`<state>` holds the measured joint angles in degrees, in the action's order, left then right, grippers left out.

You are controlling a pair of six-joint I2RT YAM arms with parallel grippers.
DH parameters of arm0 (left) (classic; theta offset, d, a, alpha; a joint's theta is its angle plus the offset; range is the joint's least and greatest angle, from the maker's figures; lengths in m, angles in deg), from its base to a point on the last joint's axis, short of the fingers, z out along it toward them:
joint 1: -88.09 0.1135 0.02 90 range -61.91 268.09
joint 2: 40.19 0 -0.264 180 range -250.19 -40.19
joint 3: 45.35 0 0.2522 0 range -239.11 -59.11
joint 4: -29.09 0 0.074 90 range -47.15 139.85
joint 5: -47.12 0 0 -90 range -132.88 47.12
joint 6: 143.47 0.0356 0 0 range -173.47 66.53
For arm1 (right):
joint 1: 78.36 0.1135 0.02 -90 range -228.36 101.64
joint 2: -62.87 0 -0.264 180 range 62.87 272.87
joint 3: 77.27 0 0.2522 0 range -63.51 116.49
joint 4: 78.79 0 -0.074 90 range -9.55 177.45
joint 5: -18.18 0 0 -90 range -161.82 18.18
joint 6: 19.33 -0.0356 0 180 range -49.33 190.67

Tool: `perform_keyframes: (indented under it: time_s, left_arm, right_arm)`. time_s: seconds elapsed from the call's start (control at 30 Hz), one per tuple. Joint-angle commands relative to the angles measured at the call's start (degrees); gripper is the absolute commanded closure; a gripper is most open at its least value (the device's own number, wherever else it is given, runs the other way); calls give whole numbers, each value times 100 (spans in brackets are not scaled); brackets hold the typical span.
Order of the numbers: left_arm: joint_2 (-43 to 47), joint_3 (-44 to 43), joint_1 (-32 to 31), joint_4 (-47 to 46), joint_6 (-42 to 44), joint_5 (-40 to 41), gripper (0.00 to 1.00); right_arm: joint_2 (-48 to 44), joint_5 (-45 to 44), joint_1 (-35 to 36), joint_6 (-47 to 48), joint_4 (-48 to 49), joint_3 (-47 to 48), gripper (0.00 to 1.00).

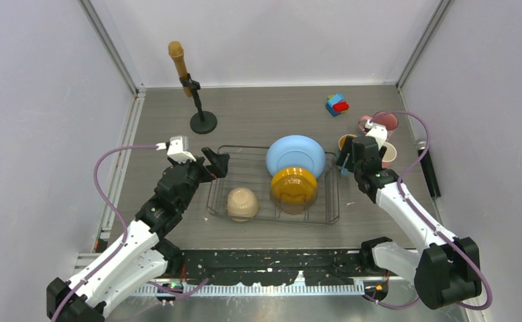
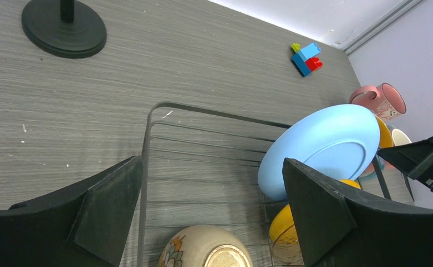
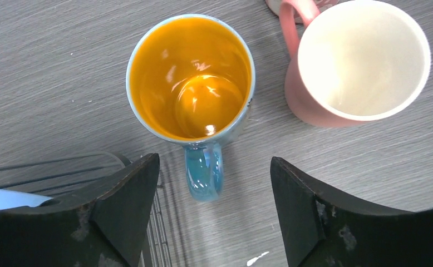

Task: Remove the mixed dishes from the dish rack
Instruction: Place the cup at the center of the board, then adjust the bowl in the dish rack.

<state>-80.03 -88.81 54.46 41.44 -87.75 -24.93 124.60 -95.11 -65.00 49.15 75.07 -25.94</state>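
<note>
Mug [image 3: 191, 78], blue, upright, handle toward wide-apart right claw [image 3: 214, 167]; left claw [image 2: 211, 162] likewise apart

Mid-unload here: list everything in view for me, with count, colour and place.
dish rack: one, dark wire, middle of the grey table
large plate: one, light blue, on edge in rack's right half
deep bowl: one, amber-yellow, on its side just nearer than the blue plate
bowl: one, beige, inverted, rack's near left
blue mug: one, orange inside, upright, right of rack
pink mug: one, cream inside, upright beside the blue mug
speckled pink mug: one, farther back
toy block: one, red-blue, far right
microphone stand: one, black, brown microphone, far left
black microphone: one, right edge
left pincer: open, empty, over rack's left end
right pincer: open, empty, over blue mug's handle
</note>
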Motion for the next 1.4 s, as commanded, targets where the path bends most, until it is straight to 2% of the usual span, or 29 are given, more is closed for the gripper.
perform_keyframes:
  time_s: [0.0, 0.13, 0.4, 0.5, 0.7, 0.87, 0.97, 1.2, 1.37]
  left_arm:
    - [109, 4, 14, -143, 7, 83, 0]
    - [151, 0, 6, -131, -7, 83, 1]
    - [143, -116, 10, 122, -61, -1, 0]
    - [75, -124, 14, 7, 232, -568, 0]
    - [-819, -767, 9, 561, 930, -2077, 0]
    - [-1751, -1253, 10, 911, 1215, -3093, 0]
    - [-2111, -1487, 1, 1205, 1498, -3735, 0]
    - [-2641, -1861, -42, 2042, 1625, -3466, 0]
    - [-2784, -1782, -132, 2033, 1435, -3648, 0]
  right_arm:
    - [-347, -163, -18, -194, -481, 350, 16]
    - [-700, -93, -18, -277, -813, 474, 2]
    - [-1650, -215, -23, -389, -1261, 713, 0]
    - [-2035, -59, -18, -350, -1147, 727, 0]
    - [-2563, 1504, -18, -24, -485, 669, 0]
    - [-2297, 3298, -23, 111, -324, 931, 0]
    - [-2104, 3651, -18, 114, -326, 998, 0]
    - [-1753, 5009, -6, 58, -61, 988, 0]
    - [-1206, 4911, 296, 367, -749, 1263, 1]
